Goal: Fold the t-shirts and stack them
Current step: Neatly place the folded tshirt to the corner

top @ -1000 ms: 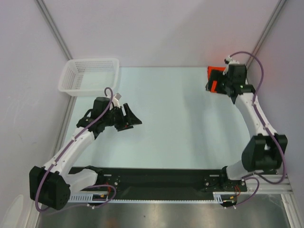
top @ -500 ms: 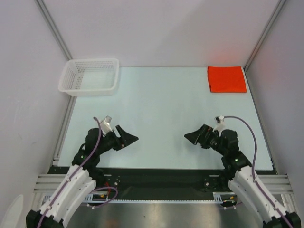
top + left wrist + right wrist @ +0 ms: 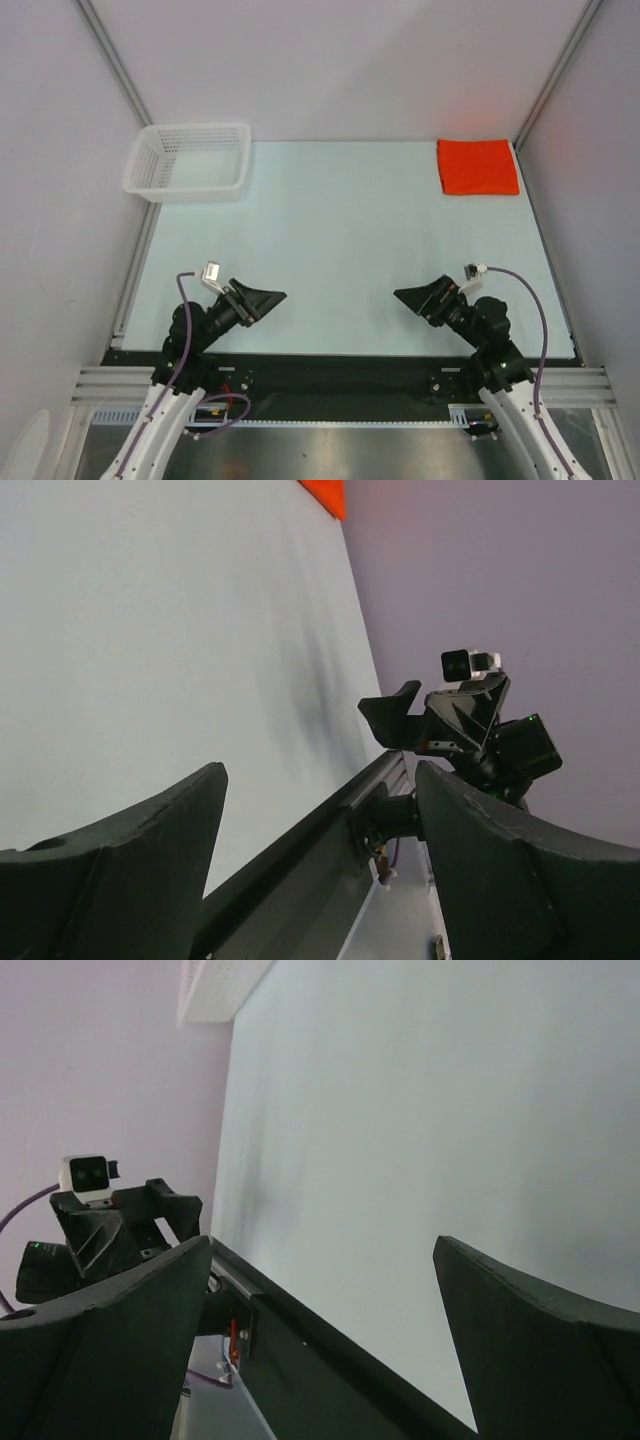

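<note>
The orange-red t-shirt (image 3: 477,167) lies folded into a neat rectangle at the table's far right corner; a sliver of it shows at the top of the left wrist view (image 3: 325,494). My left gripper (image 3: 262,297) is open and empty, low near the front left of the table. My right gripper (image 3: 415,296) is open and empty, low near the front right, far from the shirt. The two grippers face each other; each wrist view shows the other arm.
A white mesh basket (image 3: 190,160) stands at the far left corner of the table, its edge also in the right wrist view (image 3: 215,985). A black rail (image 3: 330,368) runs along the near edge. Walls and metal posts close the sides.
Both arms have drawn back toward their bases; a second ago the right gripper was over the folded shirt at the far right. The shirt now lies free.
</note>
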Robot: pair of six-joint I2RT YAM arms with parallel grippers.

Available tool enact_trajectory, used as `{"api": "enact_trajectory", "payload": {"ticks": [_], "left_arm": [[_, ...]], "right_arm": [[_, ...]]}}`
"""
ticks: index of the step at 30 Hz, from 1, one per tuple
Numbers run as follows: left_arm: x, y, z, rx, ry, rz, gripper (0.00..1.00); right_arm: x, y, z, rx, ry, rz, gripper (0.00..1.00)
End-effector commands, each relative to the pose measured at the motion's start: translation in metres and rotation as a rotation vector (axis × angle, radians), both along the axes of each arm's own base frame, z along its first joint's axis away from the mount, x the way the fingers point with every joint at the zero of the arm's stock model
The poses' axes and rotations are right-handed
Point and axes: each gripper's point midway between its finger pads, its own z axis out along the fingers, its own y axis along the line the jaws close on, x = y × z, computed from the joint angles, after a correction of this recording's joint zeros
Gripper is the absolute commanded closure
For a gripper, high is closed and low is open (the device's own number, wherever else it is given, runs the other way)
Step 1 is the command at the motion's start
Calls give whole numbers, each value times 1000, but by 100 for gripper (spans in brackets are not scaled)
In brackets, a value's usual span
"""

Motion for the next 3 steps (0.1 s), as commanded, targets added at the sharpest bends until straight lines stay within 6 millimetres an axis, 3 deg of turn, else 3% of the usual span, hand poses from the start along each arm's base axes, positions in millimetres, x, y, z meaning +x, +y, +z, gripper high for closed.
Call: {"api": "enact_trajectory", "payload": {"ticks": [1,3], "left_arm": [[-4,-2,-58,-2,151,-6,18],[-10,-7,-59,-21,154,-44,18]], "right_arm": [[-18,1,-44,-5,160,22,0],[-19,6,-38,23,135,53,0]]}}
